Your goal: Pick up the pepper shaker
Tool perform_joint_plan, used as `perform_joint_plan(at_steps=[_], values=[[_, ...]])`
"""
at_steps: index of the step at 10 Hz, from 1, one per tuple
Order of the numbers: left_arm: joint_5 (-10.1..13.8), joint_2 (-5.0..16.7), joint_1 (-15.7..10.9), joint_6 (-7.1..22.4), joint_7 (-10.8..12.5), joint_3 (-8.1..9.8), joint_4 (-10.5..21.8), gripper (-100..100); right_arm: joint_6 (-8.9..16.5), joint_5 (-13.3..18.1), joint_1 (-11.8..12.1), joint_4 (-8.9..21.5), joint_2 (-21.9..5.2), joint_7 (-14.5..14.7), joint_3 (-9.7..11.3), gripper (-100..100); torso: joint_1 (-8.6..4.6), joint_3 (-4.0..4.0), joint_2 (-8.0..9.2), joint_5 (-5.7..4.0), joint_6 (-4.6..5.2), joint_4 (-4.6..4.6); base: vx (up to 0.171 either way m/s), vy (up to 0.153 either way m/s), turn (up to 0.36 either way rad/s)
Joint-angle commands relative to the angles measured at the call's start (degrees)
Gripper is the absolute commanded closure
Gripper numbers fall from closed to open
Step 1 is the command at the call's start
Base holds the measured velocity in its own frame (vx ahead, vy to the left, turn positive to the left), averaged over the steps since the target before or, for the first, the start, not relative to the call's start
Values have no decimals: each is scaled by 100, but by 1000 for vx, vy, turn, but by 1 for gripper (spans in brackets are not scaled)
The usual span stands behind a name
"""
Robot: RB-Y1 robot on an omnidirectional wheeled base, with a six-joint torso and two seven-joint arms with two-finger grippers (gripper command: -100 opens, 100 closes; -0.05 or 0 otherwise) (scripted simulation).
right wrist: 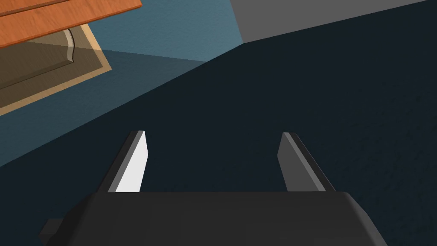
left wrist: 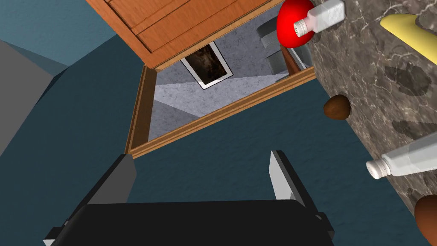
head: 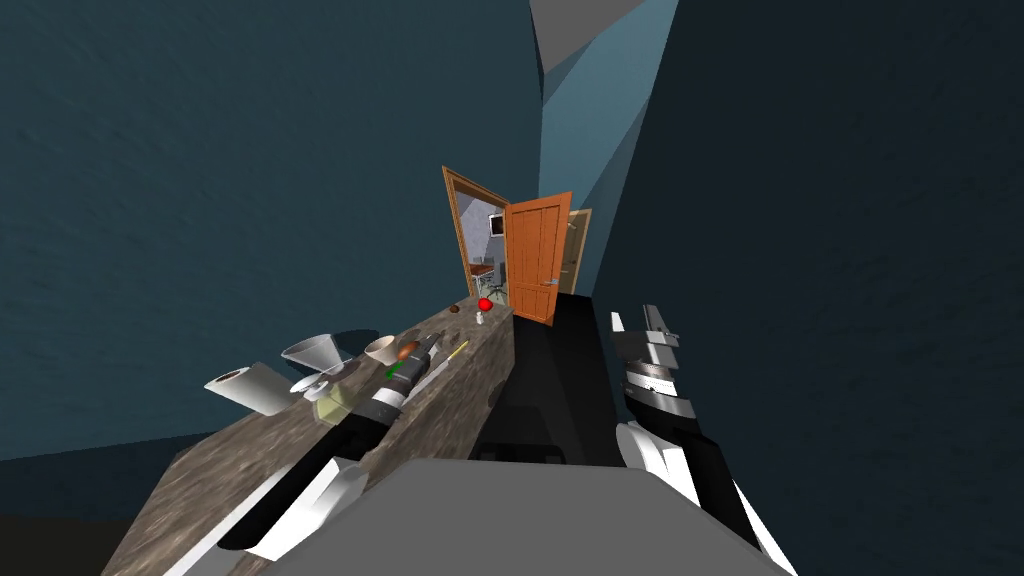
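Two pale shakers with white, holed caps lie on the marbled brown-grey counter (left wrist: 375,77). The nearer shaker (left wrist: 403,163) lies off to one side of my left gripper (left wrist: 202,171), past one finger and apart from it. Farther on, the other shaker (left wrist: 323,16) rests against a red ball (left wrist: 290,25); it is also a small white thing (head: 480,318) near the counter's far end. I cannot tell which one holds pepper. My left gripper (head: 430,347) reaches out over the counter (head: 250,460), open and empty. My right gripper (right wrist: 211,162) hangs open beside the counter (head: 636,320).
A brown lump (left wrist: 337,106), a yellow object (left wrist: 409,34) and another brown thing (left wrist: 426,218) lie around the shakers. A paper roll (head: 245,385), a funnel-shaped glass (head: 315,355) and a bowl (head: 380,348) stand along the wall side. An open orange door (head: 535,260) is beyond the counter's end.
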Motion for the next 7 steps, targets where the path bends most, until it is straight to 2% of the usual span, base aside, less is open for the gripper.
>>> perform_joint_plan(at_steps=[1,2,3,4,5,6,7], values=[[47,188,41,216,-35,35,-17,-100,0,0,0,0,0,0,0,0,0,0,0,0,0,0,-9,11,-85],[131,422,159,403,-68,102,-18,-100,0,0,1,0,0,0,0,0,-1,-1,-2,0,-2,0,-3,5,-140],[131,433,159,446,-68,102,-18,-100,0,0,0,0,0,0,0,0,-3,-2,-4,-1,0,-1,-1,7,-76],[214,678,277,661,-97,172,-15,-100,0,0,1,0,0,0,0,0,-3,-3,-5,-1,-2,-1,3,5,-125],[296,851,395,818,-123,243,-8,-100,0,0,0,0,0,0,0,0,-3,-4,-7,-1,0,-1,7,8,-206],[296,922,395,934,-123,243,-8,-100,0,0,0,0,0,0,0,0,-1,-5,-9,-1,0,-2,8,12,-93],[376,1156,512,1116,-145,317,3,-100,0,0,1,0,0,0,-1,0,-2,-5,-9,0,-3,-2,15,8,-143]])
